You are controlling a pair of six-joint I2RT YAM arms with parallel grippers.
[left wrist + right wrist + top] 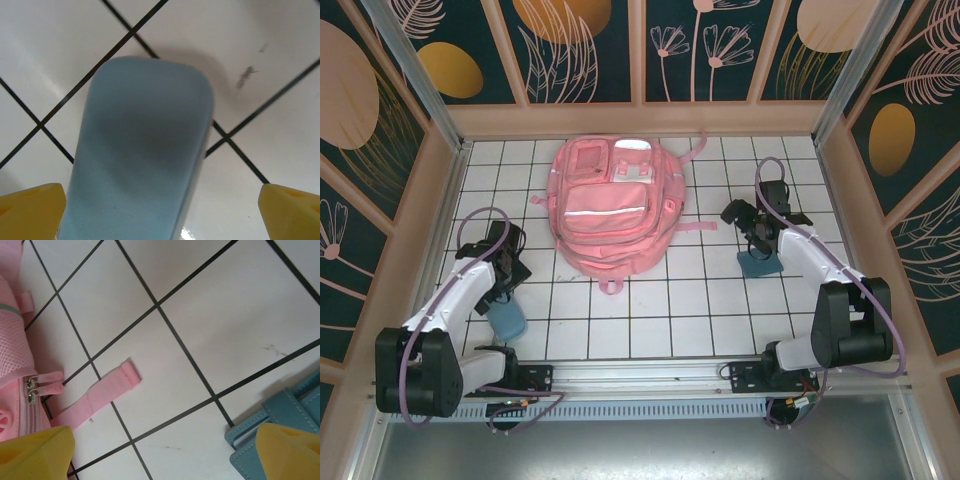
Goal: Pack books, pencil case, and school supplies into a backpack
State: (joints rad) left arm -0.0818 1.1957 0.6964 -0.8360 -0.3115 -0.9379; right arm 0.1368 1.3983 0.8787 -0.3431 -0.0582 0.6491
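Left gripper [160, 212] spread, blue case [145, 140] — end cropped

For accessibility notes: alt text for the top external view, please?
A pink backpack lies flat at the middle back of a white tiled table. The left gripper hangs over a pale blue object; the right gripper is by a teal item.

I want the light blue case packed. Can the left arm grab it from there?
Probably yes. The left gripper hangs open right over the light blue case, which lines up with the gap between its yellow tips, and nothing covers it.
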